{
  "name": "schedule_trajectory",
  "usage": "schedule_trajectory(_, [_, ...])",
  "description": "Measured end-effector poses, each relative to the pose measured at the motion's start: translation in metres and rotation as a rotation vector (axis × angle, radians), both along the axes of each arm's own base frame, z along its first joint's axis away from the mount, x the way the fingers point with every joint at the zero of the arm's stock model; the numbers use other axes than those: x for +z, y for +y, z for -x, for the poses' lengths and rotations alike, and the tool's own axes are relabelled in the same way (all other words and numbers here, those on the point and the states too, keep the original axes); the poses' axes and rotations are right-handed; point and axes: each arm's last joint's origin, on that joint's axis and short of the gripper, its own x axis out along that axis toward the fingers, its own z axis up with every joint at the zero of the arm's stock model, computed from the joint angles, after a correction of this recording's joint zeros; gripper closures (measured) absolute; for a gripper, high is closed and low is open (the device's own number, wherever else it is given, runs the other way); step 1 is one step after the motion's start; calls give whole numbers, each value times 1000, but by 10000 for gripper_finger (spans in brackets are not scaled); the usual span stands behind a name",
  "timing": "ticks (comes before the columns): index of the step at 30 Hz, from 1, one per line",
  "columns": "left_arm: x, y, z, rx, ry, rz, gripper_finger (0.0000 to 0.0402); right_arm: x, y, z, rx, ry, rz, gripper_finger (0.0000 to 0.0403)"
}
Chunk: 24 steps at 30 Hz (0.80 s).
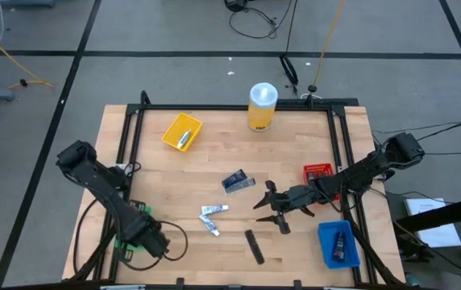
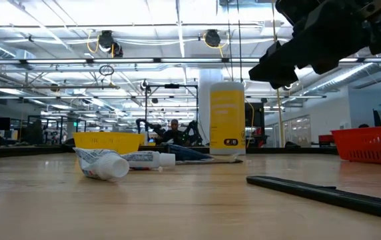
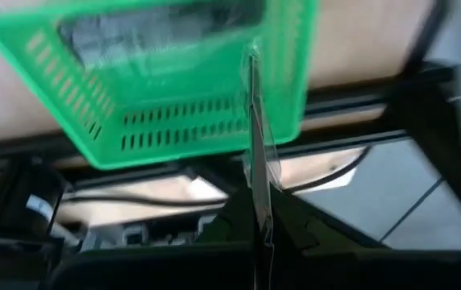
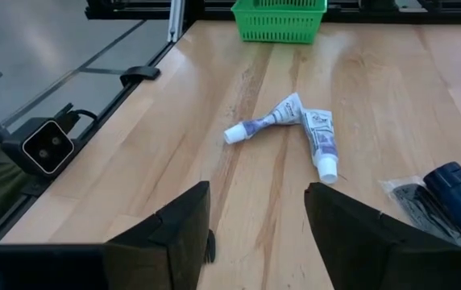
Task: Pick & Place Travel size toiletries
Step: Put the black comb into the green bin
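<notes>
Roughly halfway, judging by the layout. Taking the yellow canister [image 1: 262, 105] as landmark: the yellow bin [image 1: 181, 131] to its left holds one silvery tube; the blue bin [image 1: 338, 243], far toward the front right from the canister, holds one dark item; the red bin [image 1: 319, 173], right-front of the canister, contents can't be told. The green bin [image 3: 166, 72] sits at the front-left edge, far from the canister, with something silvery inside, blurred. Left gripper [image 3: 259, 217] beside that bin pinches a thin clear flat sachet [image 3: 256, 121], probably about to drop it. Still loose in front of the canister: dark blue sachet [image 1: 237, 181], two white tubes [image 4: 295, 125], black stick [image 1: 254, 246]. Right gripper [image 1: 272, 211] hovers among these, fingers half open, empty.
</notes>
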Motion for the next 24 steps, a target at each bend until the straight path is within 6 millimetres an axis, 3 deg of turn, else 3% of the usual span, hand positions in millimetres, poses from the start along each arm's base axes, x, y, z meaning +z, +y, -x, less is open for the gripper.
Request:
schedule_trajectory(5, [-16,6,6,-28,45,-30,390,1,0,0,-1,-10,-4,204])
schedule_trajectory(16, [-17,10,3,-124,45,67,358,0,1,0,-5,8,-25,206])
schedule_trajectory(24, [-19,25,-10,-135,-48,-64,279,-1,6,3,13,19,-19,206])
